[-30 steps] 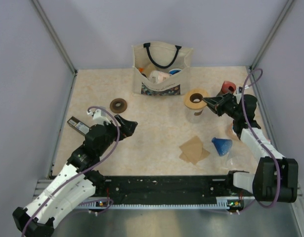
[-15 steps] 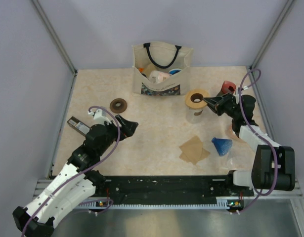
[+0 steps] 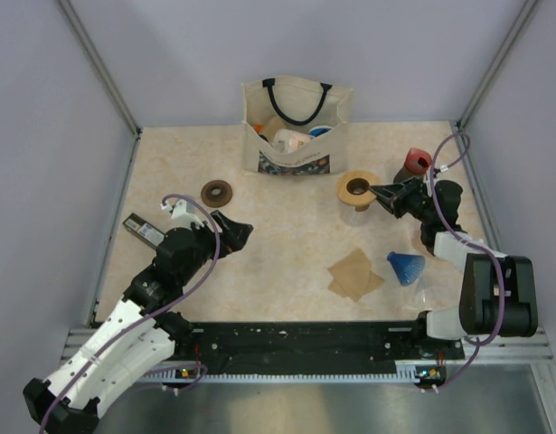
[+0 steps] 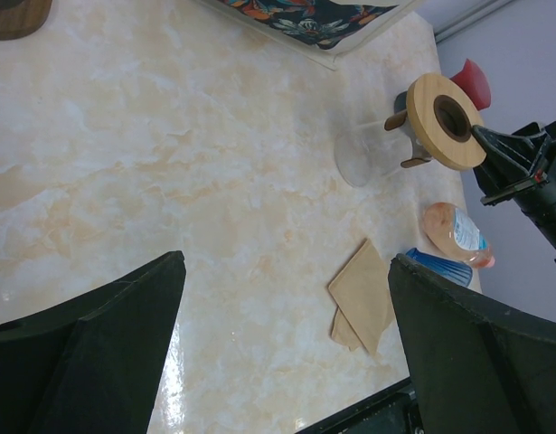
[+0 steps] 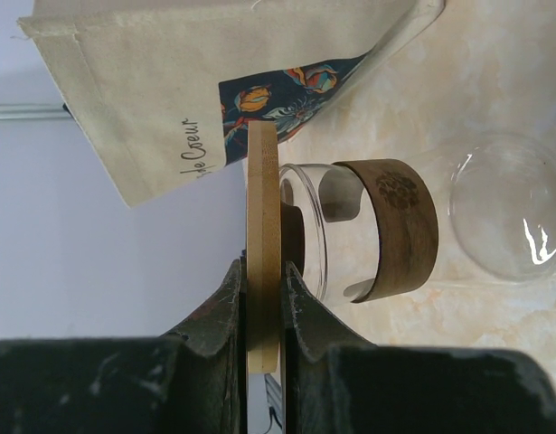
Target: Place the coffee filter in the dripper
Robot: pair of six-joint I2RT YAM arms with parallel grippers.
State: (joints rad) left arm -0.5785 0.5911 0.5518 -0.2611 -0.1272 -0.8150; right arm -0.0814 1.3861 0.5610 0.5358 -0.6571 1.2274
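1. The right gripper (image 3: pixel 383 193), right of centre in the top view, is pinched nearly closed on the rim of the wooden ring (image 3: pixel 357 188). The wrist view shows the ring edge-on between the jaws, with a brown-banded glass (image 5: pixel 400 226) behind it.
2. The left gripper (image 3: pixel 234 231), left of centre, has its jaws spread all the way with nothing in them.
3. The coffee filter (image 3: pixel 354 274) lies flat on the table, lower centre-right, with nothing touching it. The dripper (image 3: pixel 406 267), a blue cone, is tipped on its side just to the filter's right. They look apart.
4. My guess is the ring-and-glass piece is getting sorted first. It's a thin edge hold, so go slow or it'll twist, and mind the red-topped grinder (image 3: pixel 415 161) right behind.
5. After that, get the dripper mouth-up. The filter is flat paper and fiddly, so I'd go for a raised corner.
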